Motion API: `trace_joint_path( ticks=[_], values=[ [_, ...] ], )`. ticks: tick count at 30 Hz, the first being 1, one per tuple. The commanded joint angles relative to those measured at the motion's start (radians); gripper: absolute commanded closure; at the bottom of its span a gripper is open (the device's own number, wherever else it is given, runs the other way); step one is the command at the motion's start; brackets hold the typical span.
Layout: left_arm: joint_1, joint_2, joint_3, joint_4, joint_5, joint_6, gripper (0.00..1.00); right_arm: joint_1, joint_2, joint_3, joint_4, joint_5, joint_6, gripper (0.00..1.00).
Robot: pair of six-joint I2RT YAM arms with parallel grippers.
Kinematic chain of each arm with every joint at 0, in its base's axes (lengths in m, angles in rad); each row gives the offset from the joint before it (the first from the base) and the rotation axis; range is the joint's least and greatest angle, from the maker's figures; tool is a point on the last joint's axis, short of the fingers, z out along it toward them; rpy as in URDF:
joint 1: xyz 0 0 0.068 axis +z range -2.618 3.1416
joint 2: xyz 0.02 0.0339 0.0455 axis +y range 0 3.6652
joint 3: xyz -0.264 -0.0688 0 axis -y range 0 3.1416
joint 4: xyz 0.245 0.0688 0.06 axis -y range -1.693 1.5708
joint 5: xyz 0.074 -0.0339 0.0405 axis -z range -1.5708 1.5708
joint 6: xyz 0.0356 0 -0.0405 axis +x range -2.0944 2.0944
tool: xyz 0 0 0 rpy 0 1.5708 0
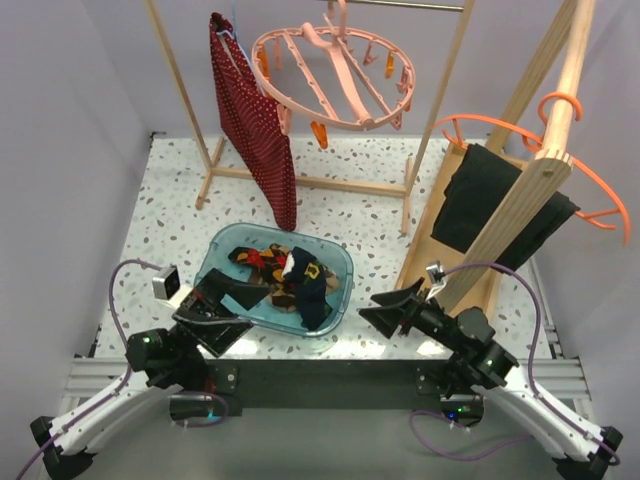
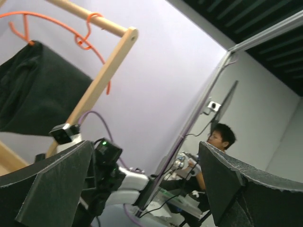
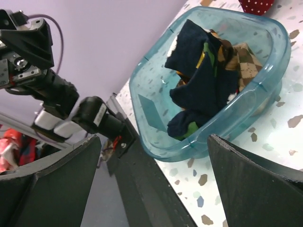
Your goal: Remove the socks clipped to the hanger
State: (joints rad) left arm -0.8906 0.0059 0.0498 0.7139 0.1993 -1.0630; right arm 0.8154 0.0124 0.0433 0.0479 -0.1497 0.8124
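At the near edge, the left pincer is raised high above the near-left rim of the teal tub, jaws wide apart and holding nothing, and the right pincer, spread just as wide and holding nothing, sits just right of the tub. The socks, navy and checkered, lie heaped inside the tub on the speckled tabletop. Beyond, a red dotted garment and the pink hanger hang from the rack at the back, well apart from the socks, with a black cloth and an orange hanger on the frame at right.
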Motion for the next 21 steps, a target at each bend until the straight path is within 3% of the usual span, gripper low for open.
trace_joint_path(
  ticks=[1, 8, 11, 13, 17, 21],
  values=[
    [-0.002, -0.071, -0.321, 0.220, 0.048, -0.064, 0.00, -0.001, 0.003, -0.097, 0.050, -0.037, 0.082, 0.01],
    [-0.002, 0.064, -0.338, 0.715, 0.069, -0.213, 0.00, -0.001, -0.026, -0.097, 0.490, -0.223, 0.277, 0.01],
    [-0.002, 0.097, -0.338, 0.823, 0.063, -0.253, 0.00, -0.001, -0.034, -0.097, 0.544, -0.220, 0.352, 0.01],
    [-0.002, 0.089, -0.338, 0.826, 0.054, -0.262, 0.00, -0.001, -0.034, -0.099, 0.485, -0.165, 0.367, 0.01],
    [-0.002, 0.068, -0.337, 0.786, 0.049, -0.261, 0.00, 0.001, -0.034, -0.097, 0.209, -0.033, 0.347, 0.01],
    [-0.002, 0.069, -0.338, 0.782, 0.049, -0.265, 0.00, -0.001, -0.034, -0.099, 0.126, 0.021, 0.327, 0.01]
  ],
)
